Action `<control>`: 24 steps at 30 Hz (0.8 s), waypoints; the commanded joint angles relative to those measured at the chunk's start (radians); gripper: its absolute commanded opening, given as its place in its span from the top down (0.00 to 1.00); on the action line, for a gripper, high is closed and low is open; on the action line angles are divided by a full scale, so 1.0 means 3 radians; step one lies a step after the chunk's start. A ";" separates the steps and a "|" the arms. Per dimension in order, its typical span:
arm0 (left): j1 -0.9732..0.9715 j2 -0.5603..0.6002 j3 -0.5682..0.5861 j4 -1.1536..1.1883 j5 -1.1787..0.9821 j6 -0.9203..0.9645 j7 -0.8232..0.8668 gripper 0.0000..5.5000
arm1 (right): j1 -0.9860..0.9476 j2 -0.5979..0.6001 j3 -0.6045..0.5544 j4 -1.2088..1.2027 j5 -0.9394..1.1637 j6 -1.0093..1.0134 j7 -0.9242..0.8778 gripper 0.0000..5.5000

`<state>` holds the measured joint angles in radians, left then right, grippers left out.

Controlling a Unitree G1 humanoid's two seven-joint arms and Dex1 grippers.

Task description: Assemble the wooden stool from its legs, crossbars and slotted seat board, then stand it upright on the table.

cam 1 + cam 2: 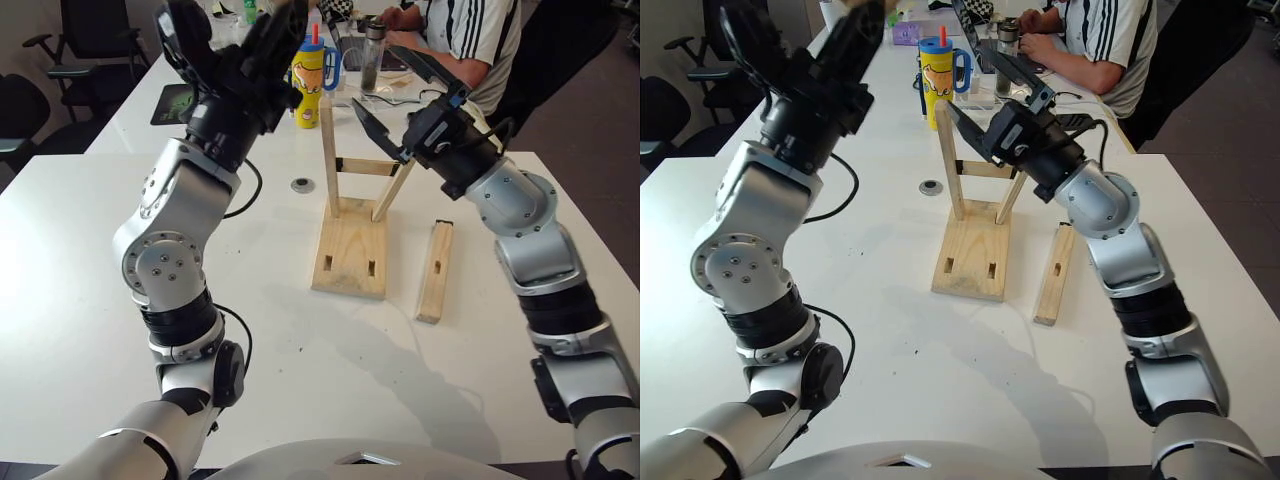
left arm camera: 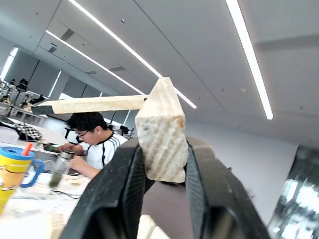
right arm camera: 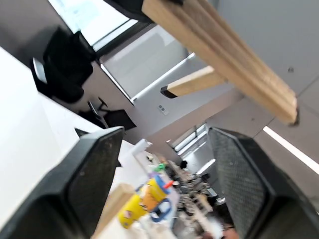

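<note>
The slotted seat board (image 1: pixel 350 255) lies flat mid-table. Two legs stand in its far end: one upright (image 1: pixel 328 150), one leaning (image 1: pixel 396 188), with a crossbar (image 1: pixel 366 167) joining them. A loose slotted wooden bar (image 1: pixel 437 270) lies to the board's right. My left gripper (image 1: pixel 270 35) is raised high behind the board, shut on a wooden leg (image 2: pixel 160 134) that carries a crossbar (image 2: pixel 89 104). My right gripper (image 1: pixel 375 75) hangs open just right of the standing legs' tops, with nothing between its fingers (image 3: pixel 94 184).
On the far table stand a yellow mug (image 1: pixel 312 75) with a blue handle and a bottle (image 1: pixel 373 55), beside a seated person. A round grommet (image 1: pixel 301 185) sits in the tabletop left of the legs. Bare white table (image 1: pixel 300 370) spreads in front.
</note>
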<state>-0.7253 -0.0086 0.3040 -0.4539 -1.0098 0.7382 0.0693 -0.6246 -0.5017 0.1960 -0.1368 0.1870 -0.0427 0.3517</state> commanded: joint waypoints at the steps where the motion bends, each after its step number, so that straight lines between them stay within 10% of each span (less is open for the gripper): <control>1: -0.0060 -0.0134 0.0221 0.0109 -0.0829 -0.0060 0.0362 0.81 | -0.0094 0.0523 -0.0727 -0.0132 0.2580 0.1686 -0.0097 0.42; 5: 0.0041 -0.0069 0.0169 0.0110 -0.1045 0.0010 0.0257 0.81 | -0.0474 0.0642 -0.1211 0.0354 0.4484 0.2207 -0.0560 0.42; 12: 0.0102 -0.0100 0.0111 0.0145 -0.1242 -0.0094 0.0644 0.81 | -0.0778 -0.0477 0.0475 0.0056 -0.1071 -0.0516 -0.0253 0.42; 24: 0.0039 -0.0208 -0.0069 0.0367 -0.1006 -0.0038 0.1059 0.81 | -0.0894 -0.0172 0.0815 0.0539 -0.2548 -0.1016 -0.1223 0.42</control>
<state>-0.7038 -0.0467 0.3317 -0.3934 -1.3050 0.7370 0.2962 -0.7637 -0.5314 0.3014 -0.0095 -0.2205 -0.1047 0.0956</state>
